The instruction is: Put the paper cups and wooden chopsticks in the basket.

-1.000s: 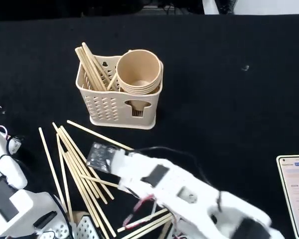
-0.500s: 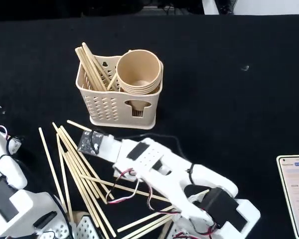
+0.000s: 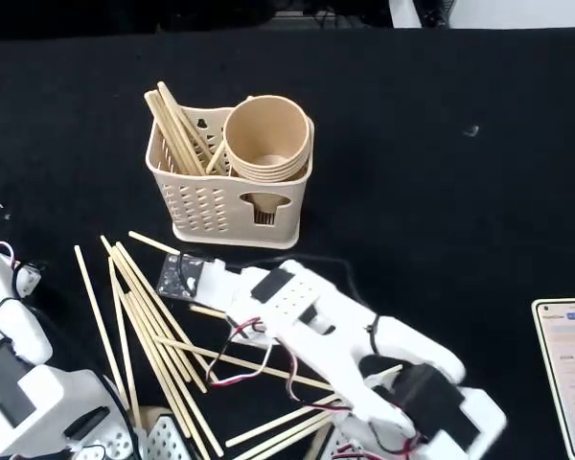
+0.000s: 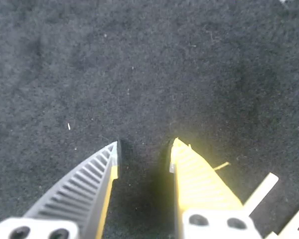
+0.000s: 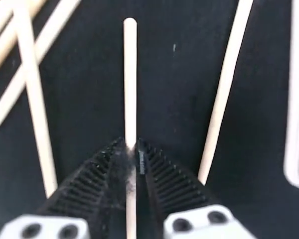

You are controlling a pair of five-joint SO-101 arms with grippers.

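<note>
Black tabletop (image 3: 441, 220): paper cups (image 3: 266, 139) stacked in basket (image 3: 211, 206), several chopsticks (image 3: 172, 125) in too. We judge cups done, many loose chopsticks (image 3: 144, 316) left. Right gripper (image 5: 134, 149) pinches 1 chopstick (image 5: 130, 74) near the basket; left gripper (image 4: 142, 149) parted, empty.

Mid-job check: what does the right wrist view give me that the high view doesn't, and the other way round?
Right wrist view: the right gripper is shut on one chopstick, which runs straight out between the fingertips. From above, the right arm covers that grip. High view: the basket with stacked paper cups and a bundle of chopsticks already in it, and a phone at the table edge. Both: loose chopsticks lying on the black table.
</note>
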